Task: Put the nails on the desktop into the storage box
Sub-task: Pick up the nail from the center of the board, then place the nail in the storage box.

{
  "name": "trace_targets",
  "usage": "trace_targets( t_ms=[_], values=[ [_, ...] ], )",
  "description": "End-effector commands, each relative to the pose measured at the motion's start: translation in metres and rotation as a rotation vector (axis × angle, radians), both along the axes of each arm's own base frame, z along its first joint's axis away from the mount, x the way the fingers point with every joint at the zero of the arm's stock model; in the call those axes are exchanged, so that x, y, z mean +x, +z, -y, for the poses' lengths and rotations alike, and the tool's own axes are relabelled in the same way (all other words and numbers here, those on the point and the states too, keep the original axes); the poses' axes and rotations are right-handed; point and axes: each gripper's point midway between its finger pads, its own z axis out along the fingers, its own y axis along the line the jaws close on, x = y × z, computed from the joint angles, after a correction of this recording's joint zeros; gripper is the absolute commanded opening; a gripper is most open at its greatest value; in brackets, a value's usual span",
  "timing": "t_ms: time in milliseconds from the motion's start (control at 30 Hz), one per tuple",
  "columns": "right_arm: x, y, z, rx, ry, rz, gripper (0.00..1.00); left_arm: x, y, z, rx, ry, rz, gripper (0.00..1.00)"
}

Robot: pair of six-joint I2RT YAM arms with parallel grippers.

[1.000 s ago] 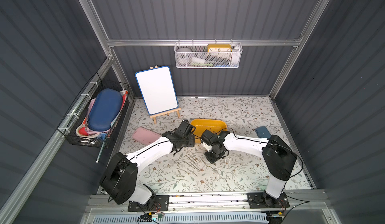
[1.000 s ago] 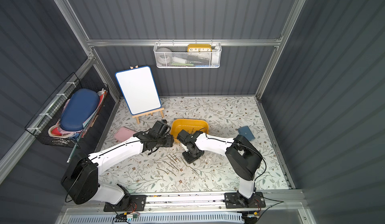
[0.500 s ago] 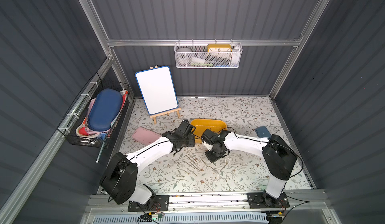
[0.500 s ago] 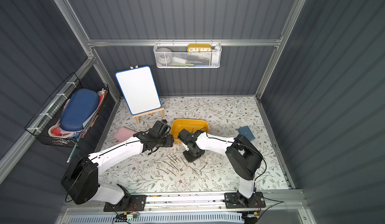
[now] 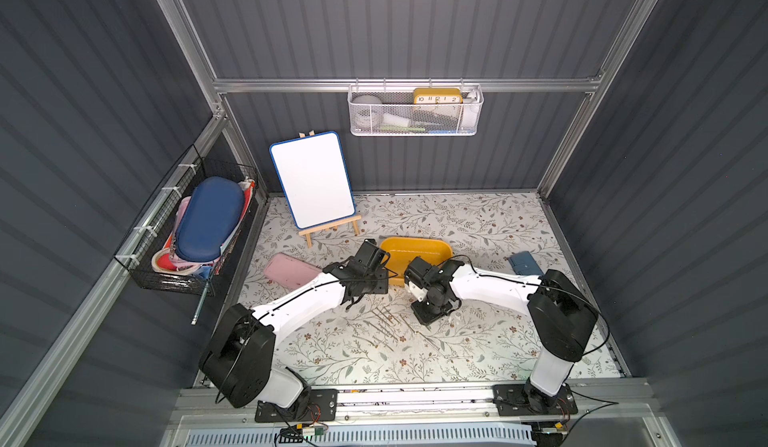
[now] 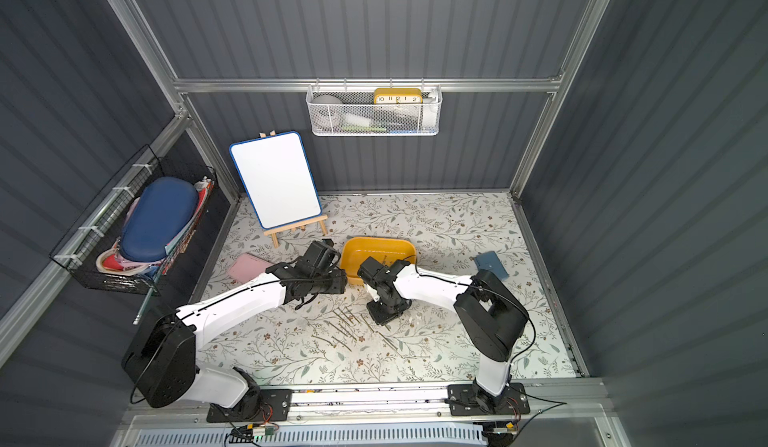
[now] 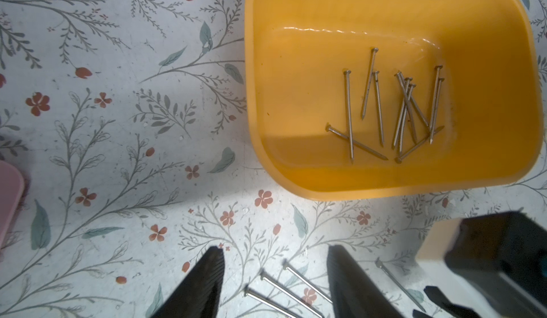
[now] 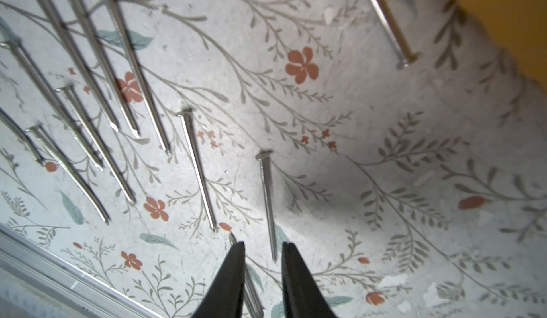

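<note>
Overhead, looking down on a floral desktop (image 5: pixel 457 224) inside a dark grey booth, with twelve o'clock taken as the back wall. Near the centre, a mustard-yellow storage box (image 5: pixel 432 245), shallow and lidless. Just at six o'clock of it, a loose scatter of nails (image 5: pixel 386 326) lying flat on the print, mostly slanted alike, with a few strays trailing off toward four o'clock. Reaching in from seven o'clock, the left arm (image 5: pixel 303 299); from five o'clock, the right arm (image 5: pixel 490 287). Both wrists close together beside the near edge of the box, over the far end of the scatter.

Seen from the left wrist camera: left gripper (image 7: pixel 275 250) with jaws spread wide and empty, hanging above three loose nails on the desktop (contact with them not apparent). Beyond the fingers, the inside of the box, holding about a dozen nails bunched toward one end, several crossed over each other.

Seen from the right wrist camera: right gripper (image 8: pixel 263 244) low over the desktop, jaws parted by only a narrow gap and clasping nothing. Tip of a single nail (image 8: pixel 268 201) pointing into that gap; another nail partly hidden under one finger.

Elsewhere on the desktop: a flat pink case (image 5: pixel 291 270) at nine o'clock of the box, a whiteboard (image 5: pixel 311 179) on a small easel at ten o'clock, a small blue item (image 5: pixel 524 263) at three o'clock.
</note>
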Motion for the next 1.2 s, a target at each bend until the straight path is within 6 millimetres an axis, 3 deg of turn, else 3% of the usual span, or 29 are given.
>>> trace_targets(
  t_ms=[0,267,433,567,700,967,1100,1167],
  values=[
    [-0.001,-0.004,-0.009,-0.002,0.030,-0.005,0.27,-0.004,-0.006,-0.003,0.004,0.001,-0.016,0.61],
    [0.005,-0.038,0.006,-0.149,0.050,0.011,0.23,-0.004,-0.009,-0.004,0.008,0.004,-0.021,0.61],
    [0.007,-0.057,0.021,-0.248,0.044,0.034,0.02,-0.005,-0.010,-0.007,0.020,0.008,-0.017,0.61],
    [0.018,-0.054,0.034,-0.304,0.009,0.089,0.00,-0.004,-0.010,-0.006,0.023,0.005,-0.018,0.61],
    [0.031,-0.024,0.033,-0.215,-0.051,0.137,0.00,-0.002,-0.008,-0.005,0.021,0.004,-0.014,0.61],
    [0.051,0.079,0.010,0.140,-0.115,0.157,0.00,0.004,0.012,-0.001,-0.002,0.005,0.026,0.62],
    [0.081,0.117,0.006,0.262,-0.191,0.173,0.00,0.005,0.020,-0.001,-0.013,0.008,0.038,0.62],
    [0.104,0.120,0.009,0.259,-0.249,0.195,0.00,0.004,0.020,-0.002,-0.016,0.010,0.040,0.62]
  ],
)
